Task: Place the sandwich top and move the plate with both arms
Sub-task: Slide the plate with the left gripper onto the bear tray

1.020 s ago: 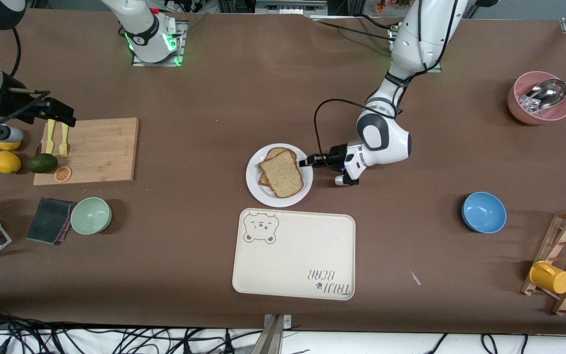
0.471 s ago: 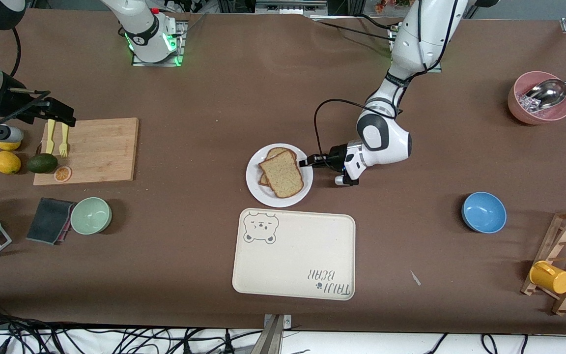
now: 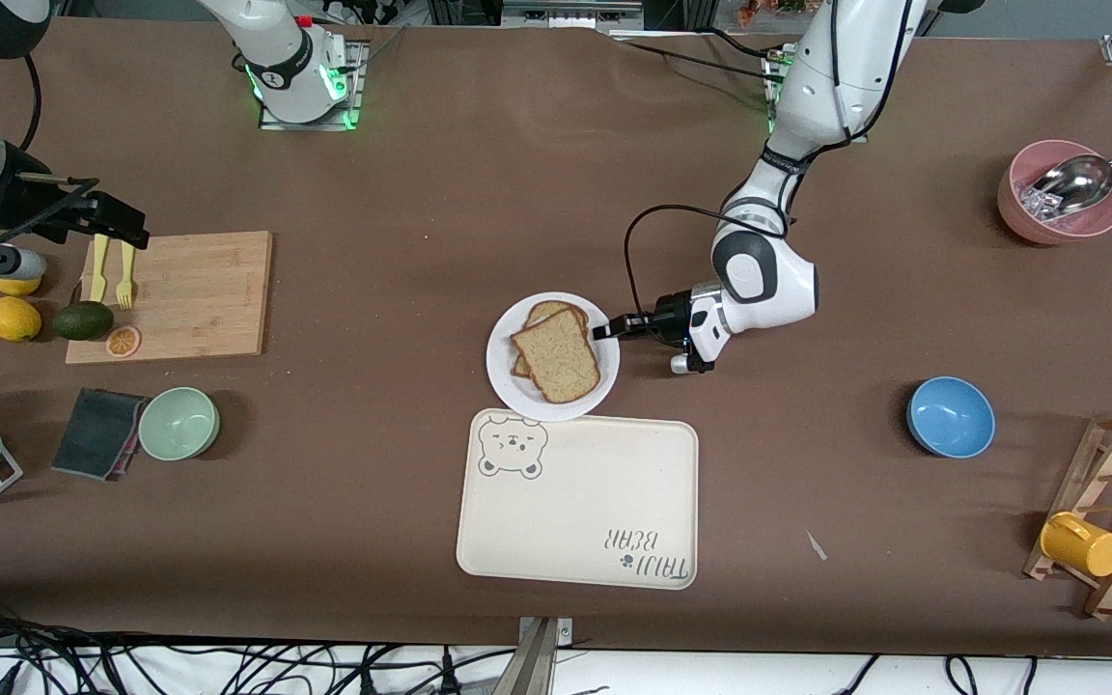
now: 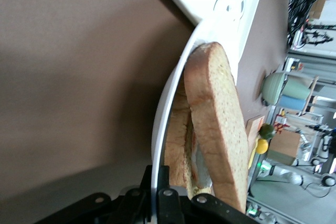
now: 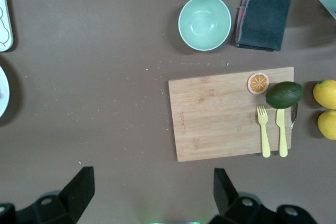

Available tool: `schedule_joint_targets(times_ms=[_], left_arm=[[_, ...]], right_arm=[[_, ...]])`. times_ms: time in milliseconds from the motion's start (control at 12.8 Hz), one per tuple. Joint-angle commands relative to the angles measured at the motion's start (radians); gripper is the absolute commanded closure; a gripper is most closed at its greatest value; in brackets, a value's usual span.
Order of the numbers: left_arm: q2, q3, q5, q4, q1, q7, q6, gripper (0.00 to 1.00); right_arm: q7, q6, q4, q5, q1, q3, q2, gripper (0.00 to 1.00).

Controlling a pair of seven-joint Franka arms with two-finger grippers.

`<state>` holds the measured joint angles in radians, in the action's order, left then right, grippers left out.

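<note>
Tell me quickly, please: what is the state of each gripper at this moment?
Left gripper: jaws shut on the rim of the plate, which carries the sandwich top.
Right gripper: jaws open, holding nothing, waiting above the table beside the cutting board.

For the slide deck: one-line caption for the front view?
Left gripper clamps the plate rim, sandwich top on it; right gripper waits open.

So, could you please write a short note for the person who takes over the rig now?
Left hand: shut on the rim of the white plate, at its edge toward the left arm's end of the table.
Right hand: open, holding nothing, waiting above the table near the cutting board.
The top bread slice lies on the sandwich on the plate; the plate's near edge meets the bear tray.
Done: top placed.
Left: moving the plate, probably onto the tray.
</note>
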<state>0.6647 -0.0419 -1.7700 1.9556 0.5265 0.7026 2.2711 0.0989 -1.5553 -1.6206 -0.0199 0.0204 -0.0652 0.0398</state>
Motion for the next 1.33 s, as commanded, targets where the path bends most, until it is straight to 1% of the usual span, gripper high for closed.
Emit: schedule_joint_targets(times_ms=[0,78,235,314,471,549,627,706,863,941,1020,1176,1255], left_arm=[[-0.036,-0.006,-0.049,0.003,-0.011,0.014,-0.027,1.0],[-0.046,-0.006,-0.051,0.003,-0.019,0.009,-0.028,1.0],[-0.048,-0.006,-0.072,-0.03,-0.029,0.002,-0.03,1.0],[-0.044,-0.007,-0.095,-0.059,-0.028,-0.023,-0.028,1.0],[-0.024,-0.016,-0.088,-0.131,-0.026,-0.122,-0.022,1.0],[0.005,-0.022,-0.091,-0.162,-0.022,-0.144,-0.012,1.0],[0.056,-0.05,-0.097,-0.212,-0.014,-0.141,-0.002,1.0],[0.1,-0.087,-0.1,-0.272,-0.007,-0.144,-0.004,1.0],[0.168,-0.189,-0.103,-0.378,0.042,-0.166,-0.031,1.0],[0.215,-0.216,-0.112,-0.438,0.061,-0.204,-0.047,1.0],[0.254,-0.233,-0.118,-0.487,0.07,-0.216,-0.048,1.0],[0.303,-0.234,-0.118,-0.549,0.073,-0.236,-0.042,1.0],[0.331,-0.239,-0.115,-0.584,0.085,-0.285,-0.038,1.0]], right_arm=[[-0.016,0.0,0.004,0.012,0.01,-0.004,-0.001,0.0],[-0.018,0.0,0.004,0.012,0.01,-0.004,-0.001,0.0],[-0.018,0.0,0.004,0.012,0.009,-0.004,-0.001,0.0],[-0.018,0.0,0.004,0.012,0.01,-0.004,-0.001,0.0],[-0.019,0.0,0.004,0.014,0.01,-0.004,-0.001,0.0],[-0.019,0.0,0.004,0.014,0.01,-0.004,-0.001,0.0],[-0.019,0.0,0.004,0.014,0.01,-0.004,-0.001,0.0],[-0.019,0.0,0.004,0.014,0.01,-0.004,-0.001,0.0],[-0.019,0.0,0.004,0.014,0.01,-0.004,-0.001,0.0],[-0.019,0.0,0.004,0.014,0.01,-0.004,-0.001,0.0],[-0.019,0.001,0.002,0.014,0.01,-0.004,-0.001,0.0],[-0.024,-0.002,0.005,0.014,0.012,-0.004,0.005,0.0],[-0.019,0.0,0.005,0.012,0.012,-0.004,0.005,0.0]])
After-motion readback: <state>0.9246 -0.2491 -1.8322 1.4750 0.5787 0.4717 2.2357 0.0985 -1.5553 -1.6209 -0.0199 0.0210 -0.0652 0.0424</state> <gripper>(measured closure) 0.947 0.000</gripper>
